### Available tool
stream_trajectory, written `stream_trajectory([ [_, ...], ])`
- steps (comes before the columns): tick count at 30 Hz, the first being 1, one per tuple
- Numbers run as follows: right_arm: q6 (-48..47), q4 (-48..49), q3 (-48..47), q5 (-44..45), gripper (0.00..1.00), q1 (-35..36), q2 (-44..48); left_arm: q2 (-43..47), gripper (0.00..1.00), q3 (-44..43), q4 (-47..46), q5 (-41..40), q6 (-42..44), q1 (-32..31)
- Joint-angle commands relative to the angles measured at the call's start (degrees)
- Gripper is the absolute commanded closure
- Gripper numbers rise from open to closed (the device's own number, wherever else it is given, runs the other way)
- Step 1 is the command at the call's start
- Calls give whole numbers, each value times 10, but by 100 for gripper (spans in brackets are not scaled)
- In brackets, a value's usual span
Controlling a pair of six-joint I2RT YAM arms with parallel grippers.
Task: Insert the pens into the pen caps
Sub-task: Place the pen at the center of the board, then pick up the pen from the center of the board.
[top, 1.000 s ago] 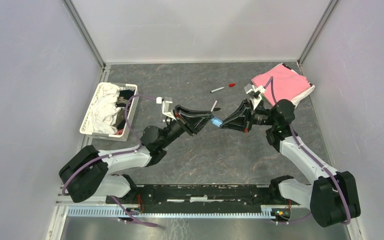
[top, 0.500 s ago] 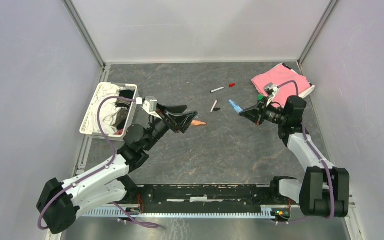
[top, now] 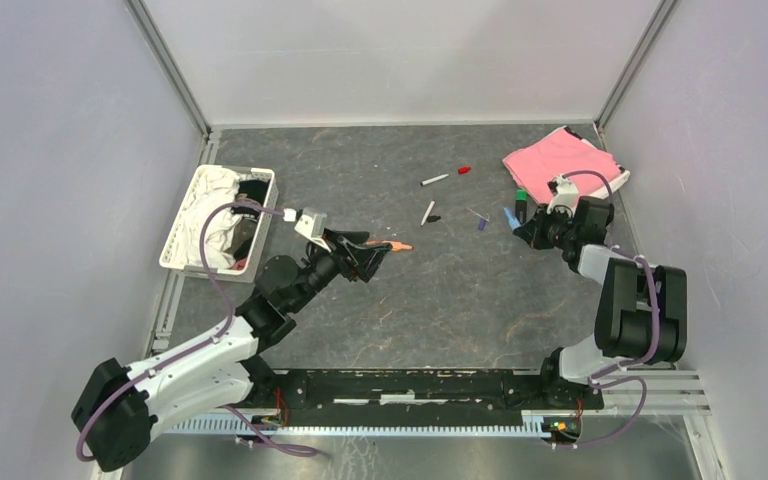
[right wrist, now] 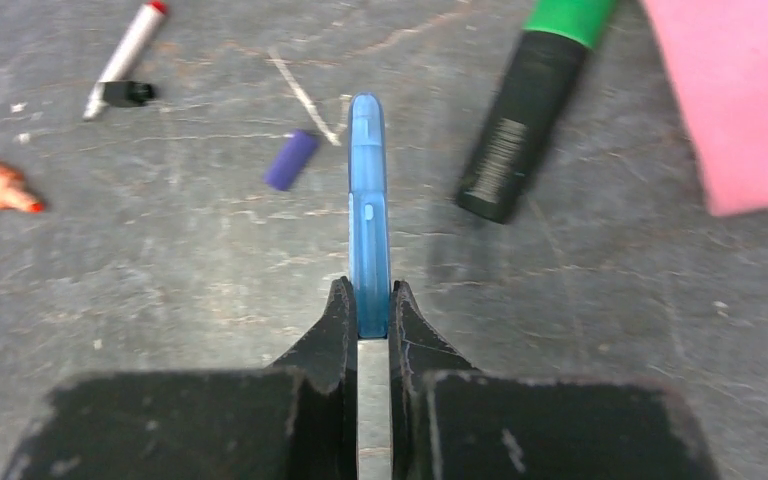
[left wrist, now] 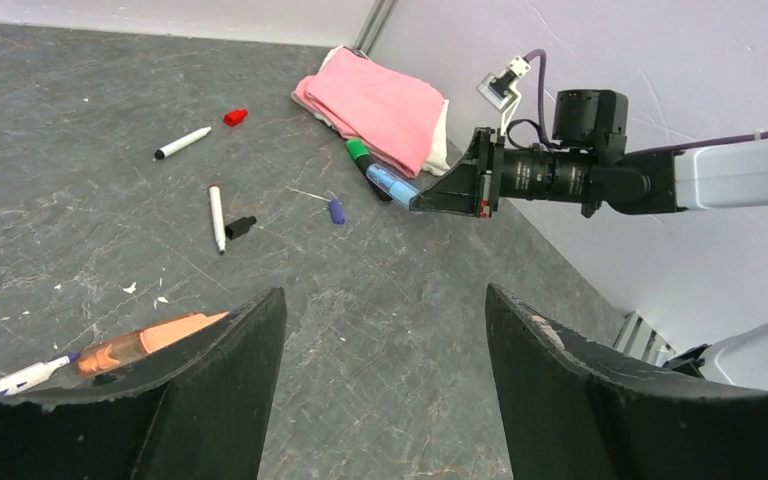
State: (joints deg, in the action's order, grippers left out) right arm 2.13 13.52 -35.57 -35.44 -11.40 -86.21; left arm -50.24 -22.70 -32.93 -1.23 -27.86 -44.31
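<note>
Right gripper [right wrist: 368, 300] clamps blue marker [right wrist: 367, 200] by one end, to set it down on the table; left gripper [left wrist: 382, 300], jaws apart, sits beside orange marker [left wrist: 155, 338].

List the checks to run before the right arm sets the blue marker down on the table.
1. Grip: right gripper clamped on the blue marker: ok.
2. Other arm: left gripper open and empty, with the orange marker lying loose beside it: ok.
3. Target: free table top between the purple cap and the black-and-green marker: ok.
4. Clearance: blue marker not touching the black-and-green marker: ok.
</note>
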Motion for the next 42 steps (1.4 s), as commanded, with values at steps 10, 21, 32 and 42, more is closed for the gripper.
stream_trajectory([
  [10, -22, -23, -111, 13, 78, -5, -128, 6, 21, 13, -22, -6, 28, 1],
  [21, -112, -122, -139, 4, 53, -30, -76, -10, 21, -29, 30, 0, 54, 1],
  [32, -198, -168, -129, -81, 54, -57, 84, -100, 21, -112, 108, 10, 65, 2],
  [42, -212, -179, -94, -268, 50, -57, 221, -200, 21, -171, 204, -27, 61, 25],
])
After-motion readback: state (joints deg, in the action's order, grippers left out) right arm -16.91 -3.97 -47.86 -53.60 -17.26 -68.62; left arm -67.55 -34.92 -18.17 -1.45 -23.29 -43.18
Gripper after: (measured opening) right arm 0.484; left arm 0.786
